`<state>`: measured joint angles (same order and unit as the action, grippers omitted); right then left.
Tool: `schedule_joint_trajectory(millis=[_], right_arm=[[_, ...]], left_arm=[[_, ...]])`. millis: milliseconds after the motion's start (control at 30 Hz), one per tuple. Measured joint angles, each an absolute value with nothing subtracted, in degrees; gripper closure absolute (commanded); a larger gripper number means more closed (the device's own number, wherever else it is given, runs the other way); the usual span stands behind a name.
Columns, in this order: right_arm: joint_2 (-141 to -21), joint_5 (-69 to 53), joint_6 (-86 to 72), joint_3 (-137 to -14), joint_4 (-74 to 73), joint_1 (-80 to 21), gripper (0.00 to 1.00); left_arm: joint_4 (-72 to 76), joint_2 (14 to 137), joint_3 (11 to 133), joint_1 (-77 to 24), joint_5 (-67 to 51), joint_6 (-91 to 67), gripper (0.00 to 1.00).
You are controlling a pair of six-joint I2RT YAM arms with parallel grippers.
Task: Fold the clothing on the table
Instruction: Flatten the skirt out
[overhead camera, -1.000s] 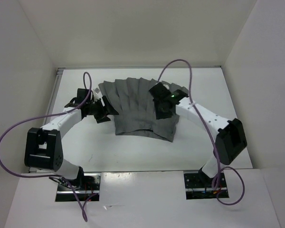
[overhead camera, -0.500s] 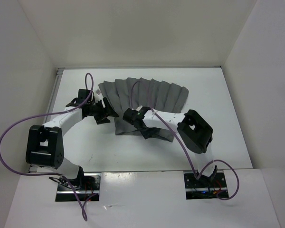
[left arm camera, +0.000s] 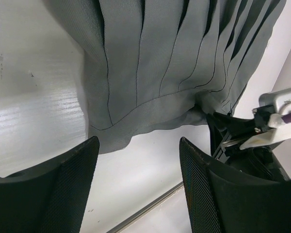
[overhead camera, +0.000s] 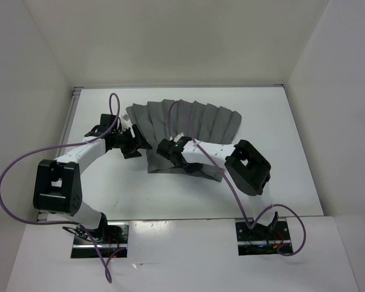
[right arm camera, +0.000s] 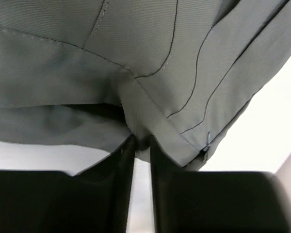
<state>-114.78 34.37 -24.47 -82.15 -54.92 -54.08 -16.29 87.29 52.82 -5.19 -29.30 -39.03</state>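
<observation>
Pinching a bunched fold of the clothing [right arm camera: 111, 43] at its stitched edge with the right gripper [right arm camera: 141, 145], fingers [right arm camera: 106, 194] standing almost together with only that fold between the tips. Spreading ahead of those tips and to both sides in flat grey pleats, with the table [right arm camera: 252, 136] showing white just past the cloth's right edge. Hovering with the left gripper [left arm camera: 138, 145] wide apart and holding nothing, low over bare table at the clothing's near corner. Fanning away ahead of that gripper in long pleats, with the stitched band running across just beyond the fingertips. Showing the right gripper off to the left gripper's right, touching the same band. Lying, in the top view, between the two grippers and reaching well beyond them, away from the arm bases, as a wide pleated fan on the white table.
</observation>
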Motion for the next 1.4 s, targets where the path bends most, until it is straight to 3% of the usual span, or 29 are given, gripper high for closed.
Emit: schedule_joint_trajectory(millis=[67,100,400,733,833,867,900,967,1067,1233,1400], right_arm=[[-115.4,34.9,-24.9,-82.1,-54.9,-54.1,0.99],[-115.6,35.2,-25.1,-82.1,-55.0,-54.1,1.00],[-114.5,36.9,-27.2,-82.8,-56.9,-54.1,1.00],[-98.9,28.7,-26.3,-86.5,-60.2,-54.1,1.00],[-98.3,23.7,-26.1,-83.5,-60.8,-54.1,0.92],[-98.5,22.2,-26.2,-82.3,-61.1,-54.0,0.74],[-98.6,20.8,-26.4,-81.2,-61.7,-54.0,0.67],[-98.6,18.4,-27.3,-78.5,-63.1,-54.0,0.67],[-98.8,16.7,-30.0,-76.3,-66.5,-54.0,0.48],[-97.2,17.3,-35.5,-76.4,-69.8,-50.0,0.40],[-88.4,10.2,-37.6,-68.5,-63.4,-34.2,0.40]], left_arm=[[-16.3,87.6,52.8,-5.2,-29.3,-39.0,0.26],[-16.3,87.7,52.8,-5.2,-29.3,-39.0,0.26],[-16.2,88.1,52.8,-5.0,-30.2,-39.0,0.26],[-15.9,88.1,52.1,-4.3,-30.3,-39.0,0.26],[-15.9,87.9,51.2,-4.3,-30.3,-39.0,0.26],[-15.9,87.7,50.8,-4.3,-30.3,-39.0,0.26],[-15.9,87.6,50.5,-4.3,-30.3,-39.0,0.26],[-16.1,87.5,50.2,-4.3,-30.3,-39.0,0.26],[-16.4,87.4,50.1,-4.3,-30.3,-39.0,0.26],[-16.5,86.5,49.6,-3.9,-30.1,-38.9,0.26],[-16.5,86.4,49.5,-3.8,-30.0,-38.9,0.26]])
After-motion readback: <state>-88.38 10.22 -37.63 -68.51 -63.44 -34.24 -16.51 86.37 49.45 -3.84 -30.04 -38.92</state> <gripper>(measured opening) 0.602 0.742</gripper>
